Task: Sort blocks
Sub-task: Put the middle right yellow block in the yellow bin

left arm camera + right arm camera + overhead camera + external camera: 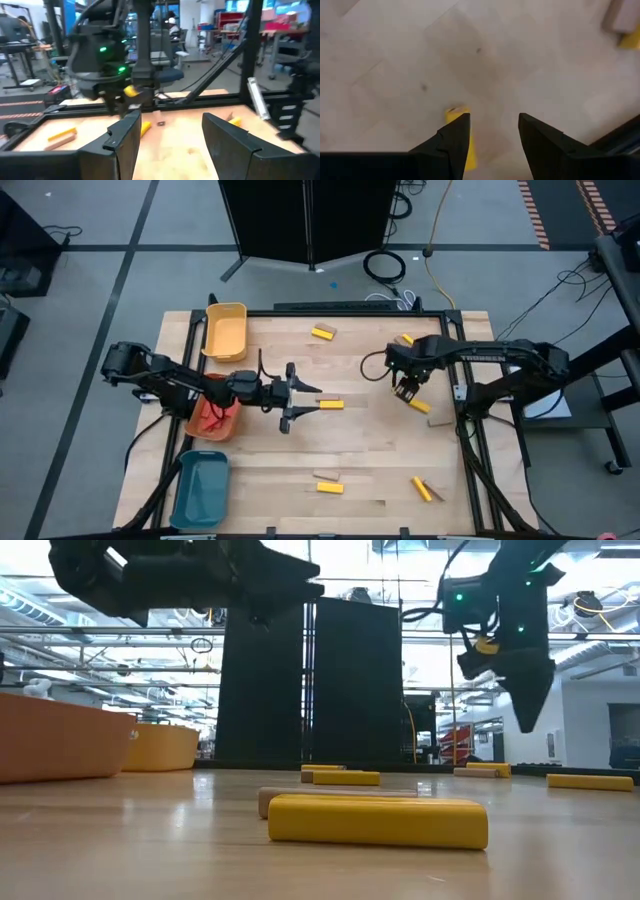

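Yellow flat wooden block point(462, 137) sits on the table below my right gripper point(407, 392), right of frame centre; once gripped, keep it level over to the tray. Left gripper point(305, 406) hovers mid-frame, fingers apart

The pale wooden bench point(370, 450) has a smooth, faintly satin top with visible plank seams and grain, framed by matt black metal rails point(470, 450). The small yellow rectangular blocks point(378, 821) look painted, smooth and slightly glossy; a plain tan wooden block point(265, 800) behind one is matt and bare. The yellow tray point(226, 330), orange tray point(212, 420) and teal tray point(200, 490) look like smooth moulded plastic. Both dark arms' tool fingers point(447, 142) appear matt black plastic.
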Motion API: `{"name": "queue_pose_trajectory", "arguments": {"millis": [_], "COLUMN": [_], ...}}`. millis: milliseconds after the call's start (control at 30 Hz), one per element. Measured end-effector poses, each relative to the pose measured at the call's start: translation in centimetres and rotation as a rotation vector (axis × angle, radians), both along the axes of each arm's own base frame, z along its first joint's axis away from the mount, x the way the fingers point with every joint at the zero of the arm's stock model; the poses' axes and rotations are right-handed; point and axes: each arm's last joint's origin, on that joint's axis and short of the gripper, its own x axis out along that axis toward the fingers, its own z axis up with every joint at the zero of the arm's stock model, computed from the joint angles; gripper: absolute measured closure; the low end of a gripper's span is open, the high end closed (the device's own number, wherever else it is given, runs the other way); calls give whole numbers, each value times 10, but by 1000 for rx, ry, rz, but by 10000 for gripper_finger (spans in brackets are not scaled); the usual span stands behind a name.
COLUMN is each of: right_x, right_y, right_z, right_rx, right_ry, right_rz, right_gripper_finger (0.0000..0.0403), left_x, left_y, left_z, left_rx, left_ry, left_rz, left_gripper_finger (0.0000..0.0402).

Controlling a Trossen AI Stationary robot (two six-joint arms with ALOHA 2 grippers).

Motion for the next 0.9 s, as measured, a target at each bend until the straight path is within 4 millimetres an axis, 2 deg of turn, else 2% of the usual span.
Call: {"name": "queue_pose_trajectory", "arguments": {"millis": [233,567,733,900], "right_x": [-1,-14,-20,-22], "right_y": [22,51,56,64], "right_z": [-2,-43,-51,-56], "right_rx": [36,51,-44,-55], "right_ry": [46,75,101,95], "right_rz": [-16,63,82,102], "right_gripper_finger": [241,241,241,241], "left_x": [1,0,0,0], "left_y": [10,9,9,9], "left_z": [-3,-3,-3,-3], "left_rx": [5,3,-20,-20], "left_ry": [34,34,36,36], "left_rz": [10,-9,-10,-10], "left_gripper_finger": [194,194,194,194]}}
